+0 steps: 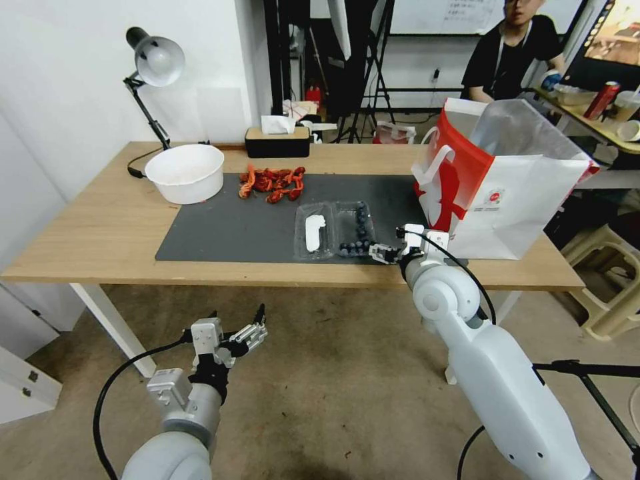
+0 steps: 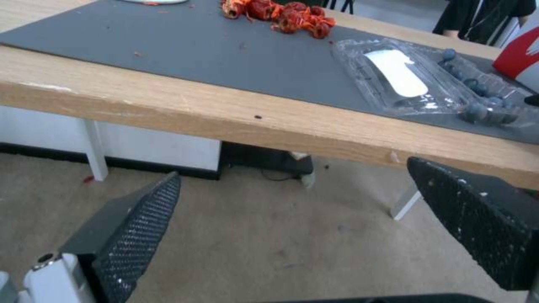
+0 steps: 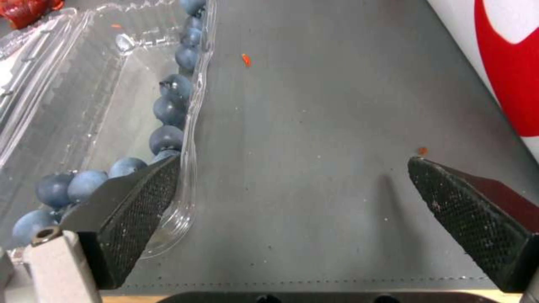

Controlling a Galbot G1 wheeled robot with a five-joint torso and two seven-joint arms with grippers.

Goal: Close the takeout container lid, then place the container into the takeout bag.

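The takeout container (image 1: 355,231) lies open on the dark mat, with blueberries along the edges of its tray. Its lid (image 1: 315,232) is folded flat to the left, white sticker facing up. The takeout bag (image 1: 507,193) stands upright and open just right of it. My right gripper (image 1: 385,254) is open at the container's front right corner. In the right wrist view, one of the right gripper's (image 3: 292,185) fingers (image 3: 140,210) sits at the container's (image 3: 112,126) rim and the other over bare mat near the bag (image 3: 505,63). My left gripper (image 1: 245,331) hangs open in front of the table's front edge, and its (image 2: 292,210) wrist view looks across at the lid (image 2: 396,71).
A white bowl (image 1: 185,172) and a pile of red crayfish (image 1: 272,183) sit at the back of the mat (image 1: 227,230). A tissue box (image 1: 277,141) and a desk lamp (image 1: 157,60) stand behind them. Plastic stools (image 1: 610,280) are to the table's right.
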